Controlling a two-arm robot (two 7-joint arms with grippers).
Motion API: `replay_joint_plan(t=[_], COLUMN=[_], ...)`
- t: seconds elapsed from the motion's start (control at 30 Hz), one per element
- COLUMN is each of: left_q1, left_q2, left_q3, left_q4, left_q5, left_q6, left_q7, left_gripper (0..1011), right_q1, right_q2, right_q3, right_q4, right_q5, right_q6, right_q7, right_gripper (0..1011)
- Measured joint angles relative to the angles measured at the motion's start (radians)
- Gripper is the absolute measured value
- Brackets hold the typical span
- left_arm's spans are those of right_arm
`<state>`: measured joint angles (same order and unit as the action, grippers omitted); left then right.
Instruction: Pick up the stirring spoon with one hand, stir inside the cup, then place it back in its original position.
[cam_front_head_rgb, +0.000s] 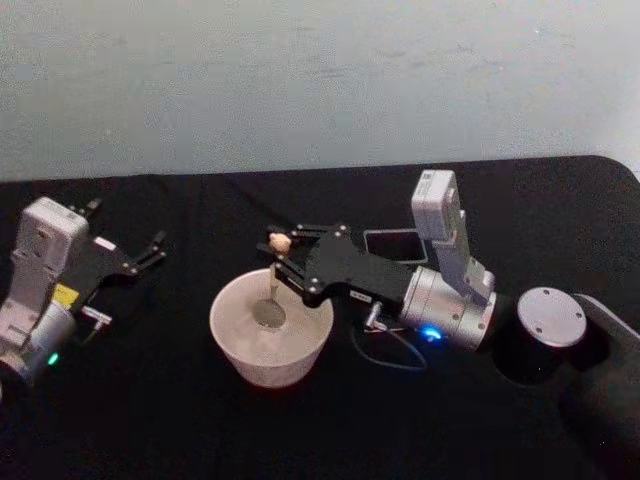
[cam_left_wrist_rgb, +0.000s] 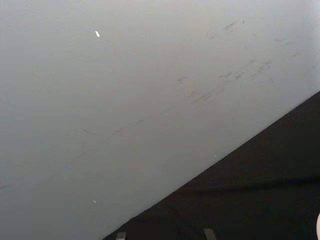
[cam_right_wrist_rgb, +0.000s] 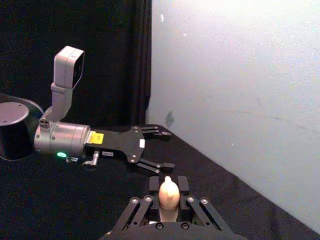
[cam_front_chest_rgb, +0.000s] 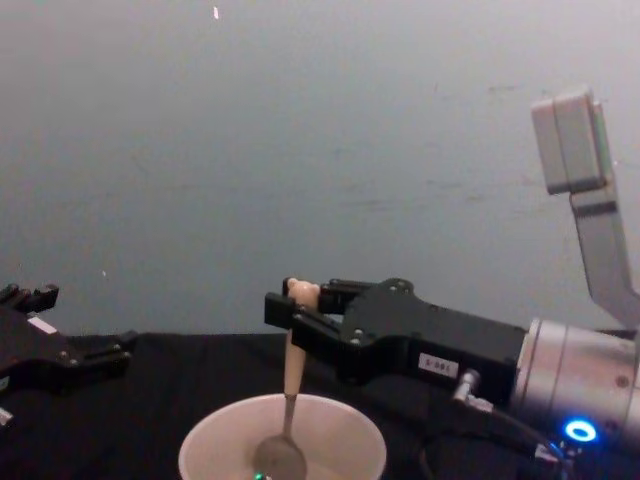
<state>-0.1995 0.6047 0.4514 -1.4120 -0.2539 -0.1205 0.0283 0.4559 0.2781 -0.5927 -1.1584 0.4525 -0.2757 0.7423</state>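
Gripping the stirring spoon (cam_front_chest_rgb: 292, 365) just below its bear head, the right gripper (cam_front_head_rgb: 284, 256) reaches in from your right and hangs over the far rim of the cup (cam_front_head_rgb: 268, 366). Its jaws are closed narrowly on the cream handle. In the right wrist view you see the bear head standing up between the two fingers (cam_right_wrist_rgb: 183, 185). The spoon stands almost upright, with its bowl low inside the cup, near the centre. You cannot tell whether the bowl touches the cup floor. Locate the dark grey holder (cam_front_head_rgb: 392, 243) behind the right gripper, near the cup but apart from it, on the black table (cam_front_head_rgb: 150, 400). The left gripper (cam_front_head_rgb: 157, 250) rests at the table's left side, well apart from the cup, its jaws spread wide and holding nothing.
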Motion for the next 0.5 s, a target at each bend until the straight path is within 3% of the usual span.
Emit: replay_joint_plan(t=[0.5], left_q1=[0.000], left_q2=[0.000], left_q3=[0.000], left_q4=[0.000], left_q5=[0.000], left_q6=[0.000], left_q7=[0.000], left_gripper=[1001], right_q1=[-0.039], right_q2=[0.045], right_q3=[0.029], right_q4=[-0.050], right_q5=[0.000], right_q6=[0.007], right_q7=[-0.006], right_gripper=[213])
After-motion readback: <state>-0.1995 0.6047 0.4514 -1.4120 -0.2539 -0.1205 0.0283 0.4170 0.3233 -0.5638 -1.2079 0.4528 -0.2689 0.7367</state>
